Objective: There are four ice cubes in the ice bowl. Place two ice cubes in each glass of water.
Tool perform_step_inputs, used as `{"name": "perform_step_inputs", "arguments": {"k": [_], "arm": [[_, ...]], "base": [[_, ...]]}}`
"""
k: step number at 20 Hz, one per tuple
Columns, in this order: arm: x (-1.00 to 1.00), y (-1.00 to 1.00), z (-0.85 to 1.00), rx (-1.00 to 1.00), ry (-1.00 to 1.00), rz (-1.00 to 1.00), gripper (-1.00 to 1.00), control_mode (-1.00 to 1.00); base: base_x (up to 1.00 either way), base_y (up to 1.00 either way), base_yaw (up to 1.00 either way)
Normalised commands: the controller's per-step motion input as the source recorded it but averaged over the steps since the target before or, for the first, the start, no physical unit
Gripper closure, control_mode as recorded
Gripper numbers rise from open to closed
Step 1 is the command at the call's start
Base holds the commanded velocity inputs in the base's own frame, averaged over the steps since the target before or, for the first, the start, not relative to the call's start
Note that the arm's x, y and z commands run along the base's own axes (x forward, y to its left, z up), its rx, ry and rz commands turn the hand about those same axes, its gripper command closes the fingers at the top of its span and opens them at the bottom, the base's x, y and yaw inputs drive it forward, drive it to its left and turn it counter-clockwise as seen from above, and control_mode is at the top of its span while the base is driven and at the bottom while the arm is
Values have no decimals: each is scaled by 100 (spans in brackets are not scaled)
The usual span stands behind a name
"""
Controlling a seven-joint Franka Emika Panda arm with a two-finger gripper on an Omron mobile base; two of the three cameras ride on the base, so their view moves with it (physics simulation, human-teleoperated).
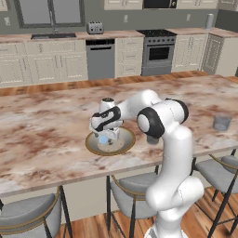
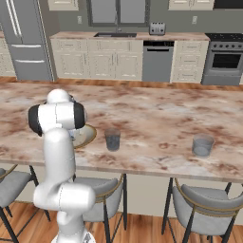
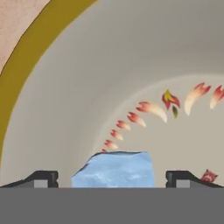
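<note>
The ice bowl (image 1: 122, 144), wide with a golden-tan rim (image 3: 27, 56), sits near the counter's front edge. My gripper (image 1: 104, 135) reaches down into it, open. In the hand view a light blue ice cube (image 3: 114, 168) lies on the bowl's floor between my two spread fingertips (image 3: 43, 178), with a gap on each side. The same cube shows as a blue spot (image 1: 102, 139) under the hand. One glass of water (image 2: 112, 139) stands just right of the bowl (image 2: 87, 136); the other glass (image 2: 202, 145) stands farther right (image 1: 222, 122). Other ice cubes are hidden.
The long marble counter (image 1: 46, 125) stretches left and back. Grey stools (image 1: 28, 211) stand along its front edge. My own elbow (image 1: 151, 122) hangs between the bowl and the near glass. A ring of red leaf marks (image 3: 144, 107) decorates the bowl's floor.
</note>
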Motion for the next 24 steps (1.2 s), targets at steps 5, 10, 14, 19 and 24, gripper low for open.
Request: {"name": "perform_step_inputs", "arguments": {"k": [5, 10, 14, 19, 24], "arm": [[-14, 0, 0, 0, 0, 0, 100, -100], [-19, 0, 0, 0, 0, 0, 100, -100], [-32, -13, 61, 0, -1, 0, 100, -100], [-94, -52, 99, 0, -1, 5, 100, -100], [-92, -85, 70, -1, -2, 32, 100, -100]], "base": [[0, 0, 0], [0, 0, 0], [0, 0, 0], [0, 0, 0], [0, 0, 0]]}}
